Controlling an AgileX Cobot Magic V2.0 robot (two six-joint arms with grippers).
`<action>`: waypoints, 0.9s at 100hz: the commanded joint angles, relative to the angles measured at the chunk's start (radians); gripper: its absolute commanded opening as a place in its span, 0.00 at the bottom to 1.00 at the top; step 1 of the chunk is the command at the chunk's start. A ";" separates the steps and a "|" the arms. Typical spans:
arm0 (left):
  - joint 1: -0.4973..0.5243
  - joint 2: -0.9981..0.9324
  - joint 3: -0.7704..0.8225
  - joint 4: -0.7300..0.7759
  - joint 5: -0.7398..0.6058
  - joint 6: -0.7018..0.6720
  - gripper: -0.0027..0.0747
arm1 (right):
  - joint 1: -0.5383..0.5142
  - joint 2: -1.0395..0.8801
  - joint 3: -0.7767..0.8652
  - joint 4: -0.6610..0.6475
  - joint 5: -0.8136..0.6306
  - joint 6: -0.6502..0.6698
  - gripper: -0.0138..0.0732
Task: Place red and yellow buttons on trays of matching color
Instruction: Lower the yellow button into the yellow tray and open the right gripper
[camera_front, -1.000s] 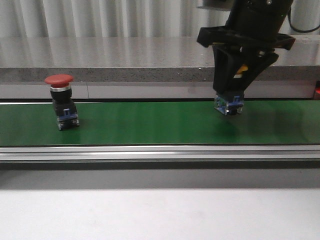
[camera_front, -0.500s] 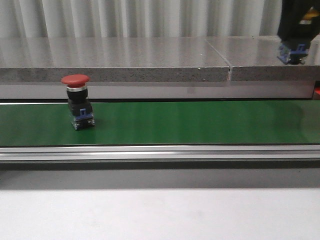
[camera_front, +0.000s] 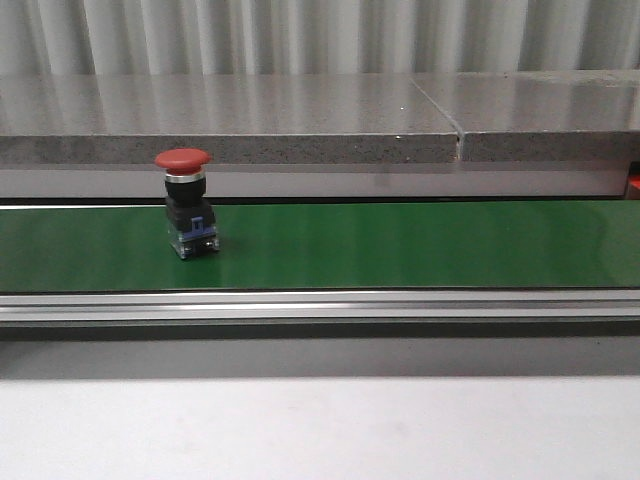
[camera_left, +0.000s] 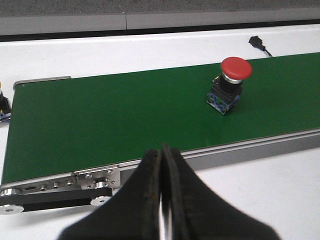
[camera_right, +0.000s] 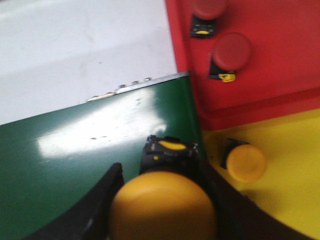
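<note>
A red button (camera_front: 186, 212) (camera_left: 228, 83) with a black body stands upright on the green belt (camera_front: 400, 245). My left gripper (camera_left: 162, 155) is shut and empty, hovering off the belt's near rail, apart from that button. A yellow button (camera_right: 162, 205) fills the right wrist view, and my right gripper (camera_right: 160, 192) is shut on it above the belt's end. Just beyond lie the red tray (camera_right: 280, 65), holding two red buttons (camera_right: 231, 52) (camera_right: 207, 11), and the yellow tray (camera_right: 290, 165), holding one yellow button (camera_right: 244, 161). Neither arm shows in the front view.
A grey stone ledge (camera_front: 300, 120) runs behind the belt. The belt's metal rail (camera_front: 320, 305) and roller bracket (camera_left: 60, 182) edge its near side. A small dark part (camera_left: 4, 105) sits off the belt's far end, and a black cable piece (camera_left: 257, 42) lies on the white table.
The right arm lifted the yellow button off the belt and left the front view to the right. The red button has travelled rightwards along the belt.
</note>
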 joint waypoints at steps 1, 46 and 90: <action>-0.009 0.000 -0.024 -0.015 -0.063 -0.002 0.01 | -0.071 -0.049 -0.030 -0.005 -0.024 0.005 0.24; -0.009 0.000 -0.024 -0.015 -0.063 -0.002 0.01 | -0.333 -0.032 0.035 -0.005 -0.096 0.017 0.24; -0.009 0.000 -0.024 -0.015 -0.063 -0.002 0.01 | -0.335 0.077 0.239 0.016 -0.328 0.017 0.24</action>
